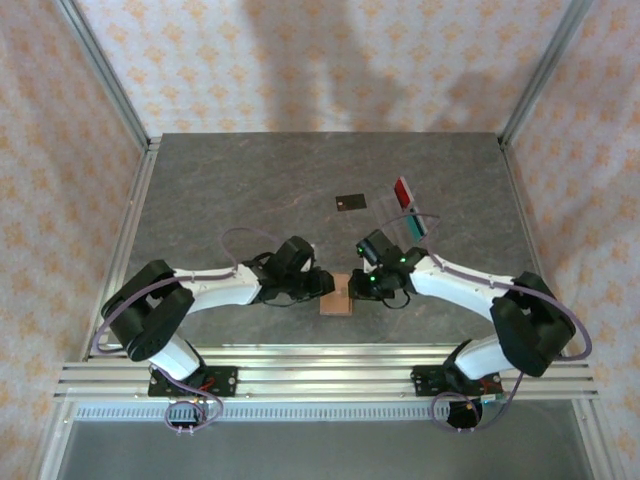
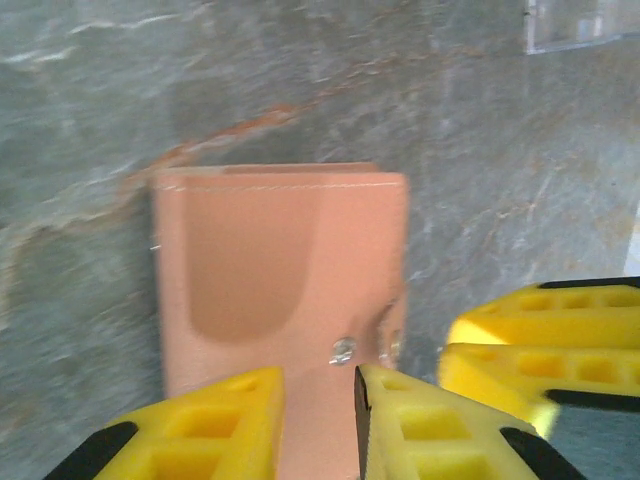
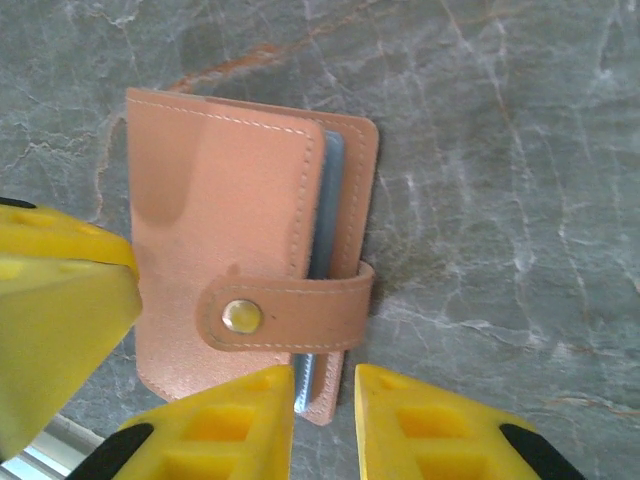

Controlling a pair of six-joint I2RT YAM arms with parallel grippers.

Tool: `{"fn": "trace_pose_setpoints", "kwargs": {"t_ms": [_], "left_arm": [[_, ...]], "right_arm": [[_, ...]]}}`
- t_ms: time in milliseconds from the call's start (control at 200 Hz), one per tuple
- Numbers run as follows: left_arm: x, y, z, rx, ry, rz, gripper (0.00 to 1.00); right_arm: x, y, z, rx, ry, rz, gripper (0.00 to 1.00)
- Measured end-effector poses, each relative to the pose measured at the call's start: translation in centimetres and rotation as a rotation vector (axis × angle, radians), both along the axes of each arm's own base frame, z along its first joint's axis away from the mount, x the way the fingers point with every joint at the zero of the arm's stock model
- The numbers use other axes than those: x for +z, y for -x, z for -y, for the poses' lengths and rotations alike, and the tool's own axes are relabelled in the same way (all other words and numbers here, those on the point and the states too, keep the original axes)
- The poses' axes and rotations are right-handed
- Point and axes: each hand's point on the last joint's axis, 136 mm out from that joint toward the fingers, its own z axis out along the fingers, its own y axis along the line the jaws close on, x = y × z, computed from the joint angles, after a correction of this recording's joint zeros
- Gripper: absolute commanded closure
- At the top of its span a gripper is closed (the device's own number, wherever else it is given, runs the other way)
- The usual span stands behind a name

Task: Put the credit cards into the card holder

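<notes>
My left gripper [image 2: 318, 388] and right gripper [image 3: 325, 388] straddled the tan leather card holder [image 3: 225, 220], jaws nearly closed. I couldn't tell whether they gripped it. Tugging the snapped strap [image 3: 300, 305] could drag it.

Top view: high, from near edge, looking down on table [image 1: 250, 180]. Both wrist views: close, share card holder [image 2: 280, 260].

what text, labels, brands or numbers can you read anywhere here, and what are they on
No text can be read in any view.
black card: a small white mark, too small to read.
red card and teal card: too small to tell whether they carry print.
card holder: plain tan cover with a metal snap, no brand or lettering visible.
</notes>
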Motion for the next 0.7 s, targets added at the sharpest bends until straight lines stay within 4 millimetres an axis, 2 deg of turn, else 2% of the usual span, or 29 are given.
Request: {"fn": "trace_pose_setpoints", "kwargs": {"t_ms": [125, 275, 431, 701], "left_arm": [[0.4, -0.5, 1.1, -0.012, 0.008, 0.008, 0.74], [0.0, -0.5, 1.2, -0.016, -0.008, -0.005, 0.76], [-0.3, -0.3, 1.1, -0.021, -0.02, -0.013, 0.81], [-0.4, -0.4, 1.7, -0.037, -0.009, -0.029, 0.82]], "right_arm": [[0.4, 0.1, 0.5, -0.026, -0.033, 0.003, 0.72], [0.4, 0.6, 0.4, -0.028, -0.07, -0.007, 0.65], [-0.2, 1.7, -0.1, -0.032, -0.132, -0.049, 0.66], [-0.9, 2.9, -1.0, -0.04, -0.23, -0.106, 0.65]]}}
